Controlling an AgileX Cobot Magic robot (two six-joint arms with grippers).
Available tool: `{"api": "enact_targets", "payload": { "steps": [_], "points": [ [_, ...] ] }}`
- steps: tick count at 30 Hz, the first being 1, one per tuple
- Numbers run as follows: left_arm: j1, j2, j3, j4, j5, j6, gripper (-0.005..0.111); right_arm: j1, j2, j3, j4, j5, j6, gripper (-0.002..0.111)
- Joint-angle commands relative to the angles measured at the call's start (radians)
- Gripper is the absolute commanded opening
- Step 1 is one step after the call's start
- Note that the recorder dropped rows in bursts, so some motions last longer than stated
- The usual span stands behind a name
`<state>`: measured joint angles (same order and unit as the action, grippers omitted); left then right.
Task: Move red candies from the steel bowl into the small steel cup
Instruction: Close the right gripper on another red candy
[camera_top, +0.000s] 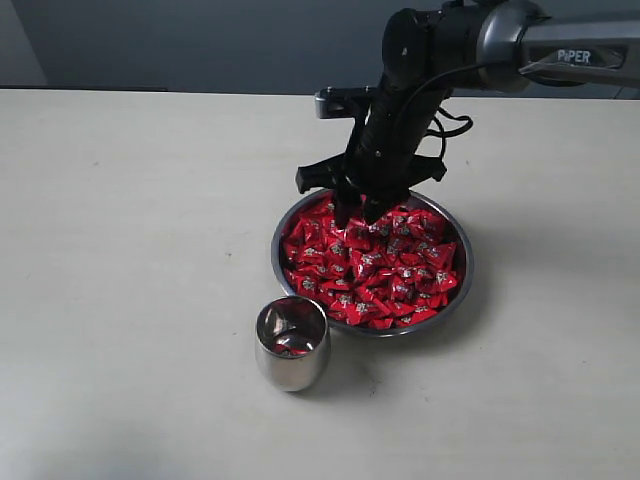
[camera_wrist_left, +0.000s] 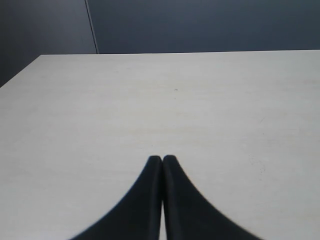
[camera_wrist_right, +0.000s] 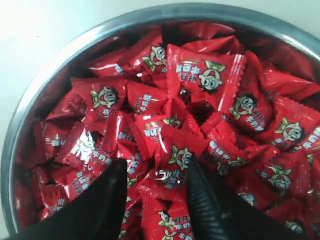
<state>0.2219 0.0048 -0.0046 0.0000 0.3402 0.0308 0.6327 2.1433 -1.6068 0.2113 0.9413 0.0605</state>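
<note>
The right gripper (camera_top: 358, 215) stood in the steel bowl (camera_top: 274, 258) near its 11 o'clock edge, jaws apart astride one of the red candies (camera_top: 390, 270), set to pinch it. The small steel cup (camera_top: 292, 345) sat just beside the bowl at 7 o'clock, for a short carry; the red inside it may have been only reflection. The left gripper (camera_wrist_left: 162, 159), jaws together and empty, hung clear over the table (camera_top: 120, 250).

Soft even light, wrapper glare on red candies (camera_wrist_right: 200, 75), blurry foreground fingers (camera_wrist_left: 142, 205)
</note>
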Motion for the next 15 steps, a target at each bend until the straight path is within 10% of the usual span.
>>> {"api": "enact_targets", "payload": {
  "steps": [1, 15],
  "points": [
    [-0.005, -0.005, 0.005, -0.006, -0.01, -0.001, 0.0, -0.003, 0.027, -0.005, 0.003, -0.015, 0.003, 0.038],
    [-0.005, -0.005, 0.005, -0.006, -0.01, -0.001, 0.0, -0.003, 0.03, -0.005, -0.017, -0.029, 0.003, 0.038]
  ]
}}
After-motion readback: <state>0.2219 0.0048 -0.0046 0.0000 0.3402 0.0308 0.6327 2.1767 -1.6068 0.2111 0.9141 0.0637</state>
